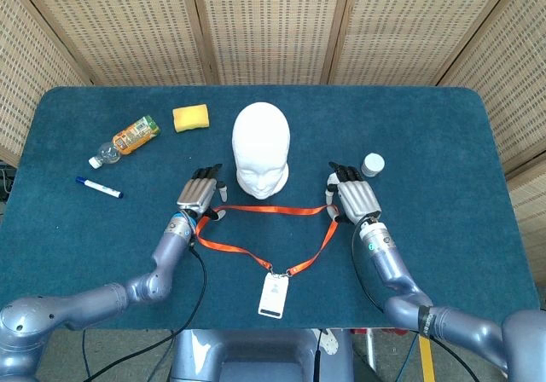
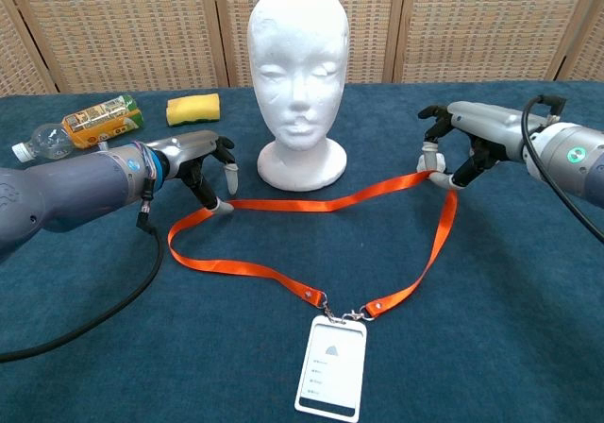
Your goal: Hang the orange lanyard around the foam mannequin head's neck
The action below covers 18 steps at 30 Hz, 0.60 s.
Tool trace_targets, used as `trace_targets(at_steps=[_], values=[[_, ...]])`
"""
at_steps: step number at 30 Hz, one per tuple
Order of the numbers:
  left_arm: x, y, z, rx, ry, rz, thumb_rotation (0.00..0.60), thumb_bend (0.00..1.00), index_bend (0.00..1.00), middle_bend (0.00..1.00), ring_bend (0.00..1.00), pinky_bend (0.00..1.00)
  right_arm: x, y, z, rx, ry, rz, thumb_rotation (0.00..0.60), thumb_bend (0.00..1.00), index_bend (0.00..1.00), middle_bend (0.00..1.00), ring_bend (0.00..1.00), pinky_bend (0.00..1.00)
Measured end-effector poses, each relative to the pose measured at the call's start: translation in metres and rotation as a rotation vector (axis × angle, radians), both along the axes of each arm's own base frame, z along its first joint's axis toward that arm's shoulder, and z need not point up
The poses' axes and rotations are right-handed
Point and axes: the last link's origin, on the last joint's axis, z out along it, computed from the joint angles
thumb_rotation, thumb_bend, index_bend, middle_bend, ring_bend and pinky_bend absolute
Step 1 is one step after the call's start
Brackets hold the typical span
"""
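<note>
The white foam mannequin head [image 1: 260,147] [image 2: 297,55] stands upright mid-table. In front of it the orange lanyard [image 1: 273,211] [image 2: 311,206] lies in a loop, its white badge [image 1: 273,295] [image 2: 330,366] nearest me. My right hand [image 1: 351,196] [image 2: 467,130] pinches the strap's right bend and holds it slightly off the cloth. At the loop's left end is my left hand [image 1: 199,193] [image 2: 193,154], fingers apart and pointing down. One fingertip [image 2: 219,206] touches the strap without gripping it.
An orange-labelled bottle [image 1: 128,139] [image 2: 80,126], a yellow sponge [image 1: 191,118] [image 2: 192,109] and a blue-capped marker [image 1: 98,186] lie at the back left. A small white jar [image 1: 373,164] stands just beyond my right hand. Wicker screens close off the table's far edge.
</note>
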Motion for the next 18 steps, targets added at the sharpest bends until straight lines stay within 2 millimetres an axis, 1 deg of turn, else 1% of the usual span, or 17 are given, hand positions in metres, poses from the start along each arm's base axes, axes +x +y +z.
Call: trace_targets(at_steps=[6,18], values=[[0.004,0.000,-0.003,-0.006,-0.006,0.006,0.600,0.39,0.53,0.00,0.00,0.00,0.002,0.000,0.001,0.000,-0.001,0.004,0.600,0.44,0.69,0.02,0.00,0.00],[0.013,-0.001,-0.012,-0.032,-0.012,0.012,0.600,0.39,0.53,0.00,0.00,0.00,0.002,-0.002,0.005,-0.004,0.011,0.010,0.600,0.44,0.69,0.02,0.00,0.00]])
